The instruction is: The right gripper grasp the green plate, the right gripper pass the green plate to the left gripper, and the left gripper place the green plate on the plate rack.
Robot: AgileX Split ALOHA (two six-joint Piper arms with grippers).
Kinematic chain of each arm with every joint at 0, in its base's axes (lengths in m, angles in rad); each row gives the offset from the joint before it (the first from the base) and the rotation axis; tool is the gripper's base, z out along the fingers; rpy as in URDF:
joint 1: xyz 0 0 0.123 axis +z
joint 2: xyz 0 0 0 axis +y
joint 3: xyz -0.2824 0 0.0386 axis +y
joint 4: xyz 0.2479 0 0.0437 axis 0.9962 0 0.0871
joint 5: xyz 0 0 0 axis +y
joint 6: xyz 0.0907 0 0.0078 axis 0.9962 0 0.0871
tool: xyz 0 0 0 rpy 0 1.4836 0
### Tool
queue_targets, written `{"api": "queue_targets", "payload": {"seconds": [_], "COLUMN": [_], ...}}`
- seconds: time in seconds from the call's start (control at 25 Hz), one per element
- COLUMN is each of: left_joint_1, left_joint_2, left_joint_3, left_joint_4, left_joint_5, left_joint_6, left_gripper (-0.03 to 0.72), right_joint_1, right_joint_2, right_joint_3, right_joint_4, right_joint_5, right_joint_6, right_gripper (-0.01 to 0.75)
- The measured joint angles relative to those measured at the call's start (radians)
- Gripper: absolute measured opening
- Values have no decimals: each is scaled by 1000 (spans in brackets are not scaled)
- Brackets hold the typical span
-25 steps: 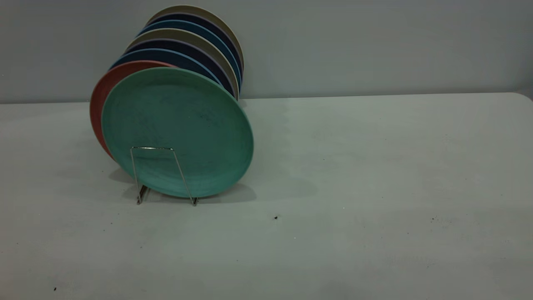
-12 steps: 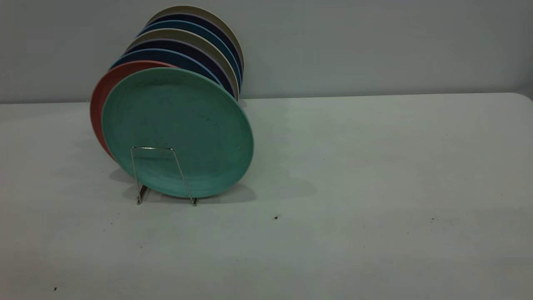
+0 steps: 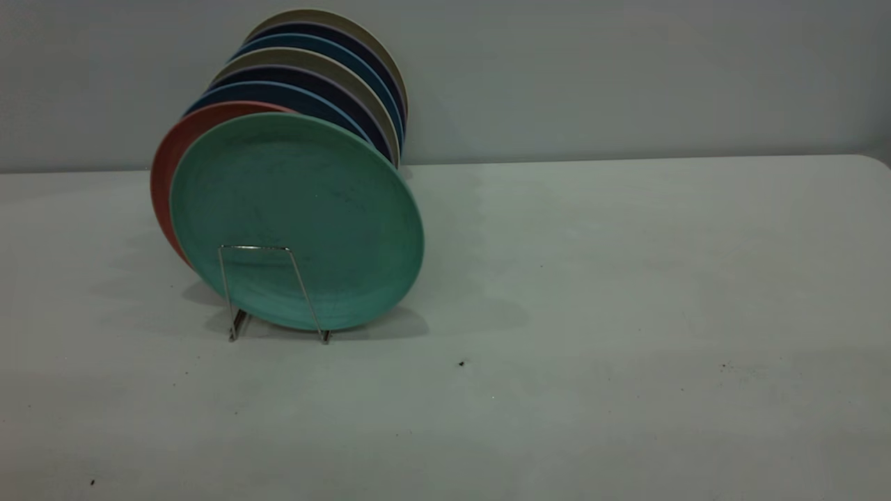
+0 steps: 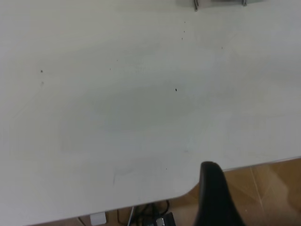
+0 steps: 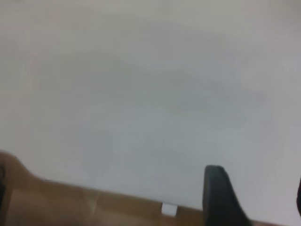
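Left gripper (image 4: 214, 197): one dark, blurred finger shows in the left wrist view, over the near table edge; how far the claw is open cannot be told, and nothing is seen in it. Right gripper (image 5: 221, 197): one dark finger in the right wrist view, over the table edge with brown floor beyond, and a sliver of the other at the right edge of the picture; its opening cannot be told either, nothing seen in it. Neither arm appears in the exterior view, so both sit pulled back off the work area.

Against the frames of a second and half a second ago: no change. Plates, rack and the specks on the table sit in the same spots, and no arm has come into the exterior view.

Green plate (image 3: 296, 219): stands on edge at the front of the plate rack (image 3: 273, 292), face toward the camera, tilted back. The rack's front wire loop crosses its lower face.

Directly behind it, a salmon-pink plate (image 3: 167, 167), edge showing to the left. Further back a row of blue plates (image 3: 278, 94) and beige plates (image 3: 306, 59), stacked upright in the same lean.

White table (image 3: 626, 313): small dark specks near the middle and right. In the left wrist view, two rack feet (image 4: 196, 4) show at the far side of the table.
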Motion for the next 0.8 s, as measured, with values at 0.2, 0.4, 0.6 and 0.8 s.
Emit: {"api": "queue_targets", "payload": {"seconds": [0.2, 0.4, 0.6, 0.8], "left_joint_1": [0, 10, 111, 127], "left_joint_2": [0, -63, -154, -157], "left_joint_3": [0, 0, 0, 0], "left_joint_4": [-1, -1, 0, 0], "left_joint_5": [1, 3, 10, 10], "left_joint_6": [-5, -5, -5, -5], "left_gripper": [476, 476, 476, 476], "right_joint_1": [-109, -160, -160, -162], "right_joint_2": [-161, -205, -205, -205], "right_joint_3": [3, 3, 3, 3], "right_joint_4": [-1, -1, -1, -1], "right_joint_5": [1, 6, 6, 6], "right_joint_6": [0, 0, 0, 0], "right_gripper": [406, 406, 406, 406]}}
